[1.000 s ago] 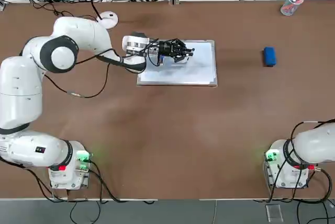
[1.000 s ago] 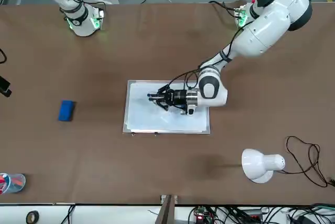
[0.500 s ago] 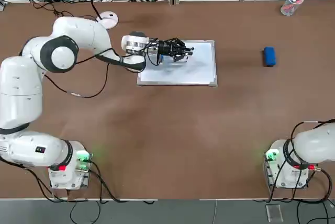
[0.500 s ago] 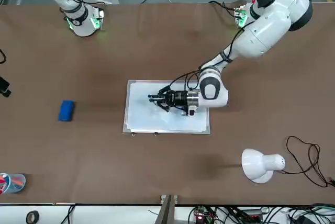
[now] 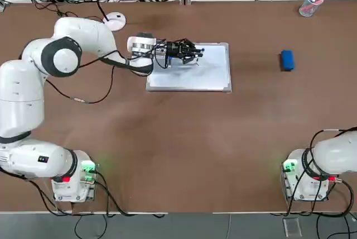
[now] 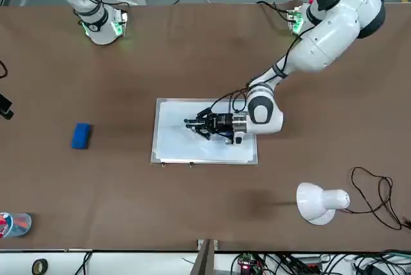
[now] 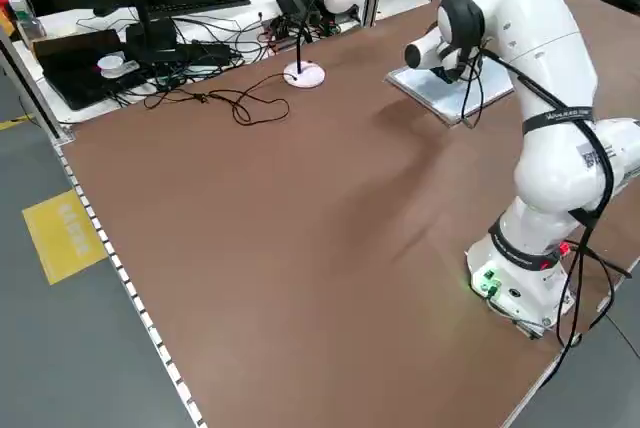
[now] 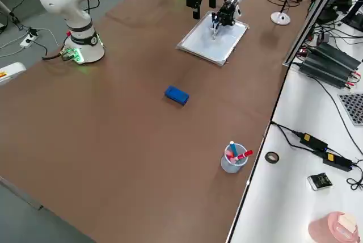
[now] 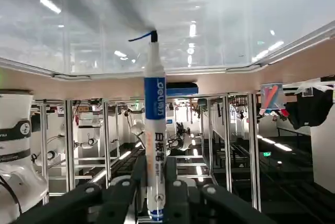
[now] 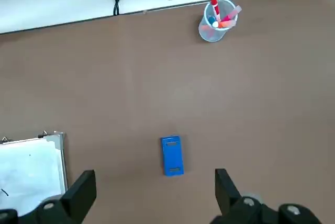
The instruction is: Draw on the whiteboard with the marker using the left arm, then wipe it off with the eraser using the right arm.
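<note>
1. Brown table [image 5: 184,138] w/ whiteboard [image 5: 209,77] as ref.
2. Left gripper [image 5: 192,53] over board's middle, fingers clamped on marker [image 9: 155,130], tip on board.
3. Eraser [image 5: 286,60] well right of board.
4. Right gripper [image 10: 152,195] parked near its base, fingers wide, empty.

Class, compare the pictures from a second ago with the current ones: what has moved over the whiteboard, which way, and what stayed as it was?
The left gripper, shut on the marker, slid slightly across the whiteboard toward its far edge and the arm's side. The eraser, the board and the open right gripper stayed as they were.
</note>
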`<state>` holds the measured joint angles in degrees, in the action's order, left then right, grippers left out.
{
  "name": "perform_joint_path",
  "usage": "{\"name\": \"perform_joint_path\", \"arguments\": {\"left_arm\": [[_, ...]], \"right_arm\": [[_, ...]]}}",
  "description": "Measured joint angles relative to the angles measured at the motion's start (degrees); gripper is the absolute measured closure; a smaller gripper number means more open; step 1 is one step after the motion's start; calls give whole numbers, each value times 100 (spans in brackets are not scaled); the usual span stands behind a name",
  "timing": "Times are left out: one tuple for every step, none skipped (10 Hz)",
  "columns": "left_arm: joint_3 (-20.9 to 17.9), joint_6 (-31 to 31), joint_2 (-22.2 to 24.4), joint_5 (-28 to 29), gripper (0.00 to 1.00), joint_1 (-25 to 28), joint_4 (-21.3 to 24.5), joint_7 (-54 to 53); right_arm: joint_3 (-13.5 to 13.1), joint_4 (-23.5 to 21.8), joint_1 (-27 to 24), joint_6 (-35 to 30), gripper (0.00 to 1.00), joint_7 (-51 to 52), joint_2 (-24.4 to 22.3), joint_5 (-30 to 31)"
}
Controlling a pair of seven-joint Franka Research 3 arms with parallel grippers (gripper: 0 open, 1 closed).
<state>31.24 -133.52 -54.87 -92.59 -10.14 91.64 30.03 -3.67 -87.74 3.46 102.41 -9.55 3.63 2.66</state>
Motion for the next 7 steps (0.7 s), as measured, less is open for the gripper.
{"name": "perform_joint_path", "arguments": {"left_arm": [[4, 11, 7, 0, 82, 17, 24, 0], [9, 23, 25, 0, 82, 35, 61, 0], [9, 27, 61, 0, 82, 50, 120, 0], [11, 33, 109, 0, 82, 63, 198, 0], [11, 33, 165, 0, 82, 73, 285, 0], [11, 33, 225, 0, 82, 81, 375, 0], [11, 33, 271, 0, 82, 90, 446, 0]], "right_arm": [[2, 0, 0, 2, 0, 0, 0, 0], [3, -2, 1, 4, 0, 0, 0, 0], [4, -4, 2, 4, 0, 0, 1, 0], [6, -7, 4, 4, 0, 0, 1, 0], [7, -8, 5, 5, 0, 0, 1, 0], [8, -10, 6, 6, 0, 0, 1, 0], [9, -12, 6, 6, 0, 0, 1, 0]]}}
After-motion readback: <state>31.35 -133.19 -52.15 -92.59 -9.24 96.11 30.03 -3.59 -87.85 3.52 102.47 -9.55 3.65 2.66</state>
